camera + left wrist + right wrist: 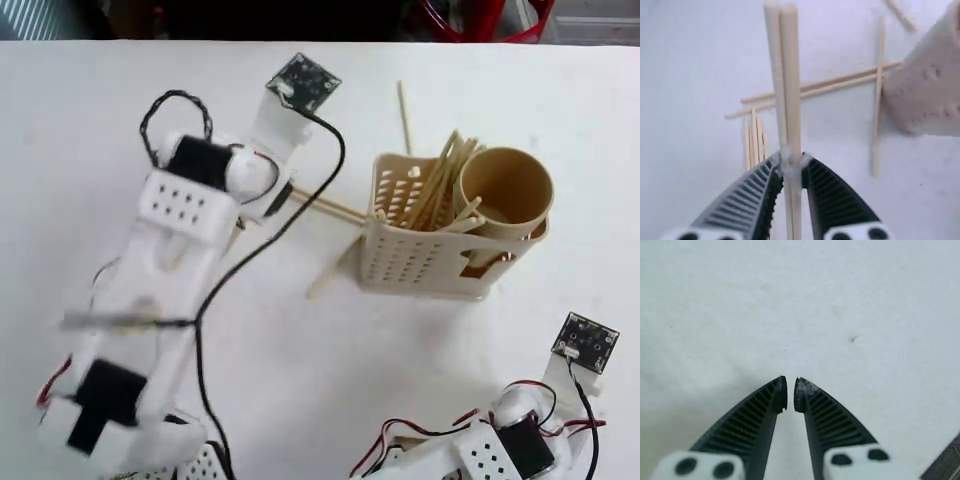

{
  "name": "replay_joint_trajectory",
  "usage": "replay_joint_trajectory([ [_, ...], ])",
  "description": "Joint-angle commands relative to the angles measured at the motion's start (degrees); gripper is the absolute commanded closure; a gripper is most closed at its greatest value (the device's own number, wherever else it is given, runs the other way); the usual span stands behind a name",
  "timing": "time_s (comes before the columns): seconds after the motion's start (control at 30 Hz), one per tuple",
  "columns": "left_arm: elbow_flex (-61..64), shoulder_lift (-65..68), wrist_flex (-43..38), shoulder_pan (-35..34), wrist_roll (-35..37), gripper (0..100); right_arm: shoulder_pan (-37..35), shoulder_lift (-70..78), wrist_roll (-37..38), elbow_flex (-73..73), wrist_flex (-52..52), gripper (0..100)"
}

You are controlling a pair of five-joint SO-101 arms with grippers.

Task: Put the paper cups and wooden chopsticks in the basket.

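Item one: the left gripper [790,161], jaws clamped on a held pair [785,75] of wooden chopsticks. The pair sticks out straight beyond the fingertips, above the white table [520,90].

Item two: the basket [415,255], pale and perforated, upright on the table, right of centre in the high view. Inside it we count one paper cup [505,190], upright at the right-hand end with its mouth facing up. A bundle of chopsticks [440,185] leans beside the cup.

Item three: loose chopsticks on the table. A single stick [404,115] lies behind the basket. We note two lying sticks [330,207] side by side, running from under the left arm [180,210] to the basket's wall. A slanted stick [328,275] lies at the basket's near left corner. In the left wrist view, a short bunch [754,140] lies on the table just beside the held pair.

Item four: the right gripper [790,392], jaws drawn together to a narrow slit with nothing between them, over bare table. We place the right arm [510,445] at the near right edge of the high view, apart from the basket.
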Motion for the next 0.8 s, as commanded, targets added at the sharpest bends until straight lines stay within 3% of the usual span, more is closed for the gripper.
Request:
replay_joint_trajectory([
  [0.0,-4.22,-12.70,-1.85,5.49,3.34,98,0.40,-0.04,0.44,0.53,-0.04,96.1],
  [0.23,-14.95,-16.75,-9.05,16.75,5.63,98,0.40,-0.04,0.44,0.53,-0.04,96.1],
  [0.4,-20.84,-16.75,-19.43,24.31,8.26,98,0.40,-0.04,0.44,0.53,-0.04,96.1],
  [0.63,-16.26,-14.46,-31.03,28.09,9.05,98,0.40,-0.04,0.44,0.53,-0.04,96.1],
  [0.77,-10.81,-13.41,-34.81,28.00,15.47,98,0.40,-0.04,0.44,0.53,-0.04,96.1],
])
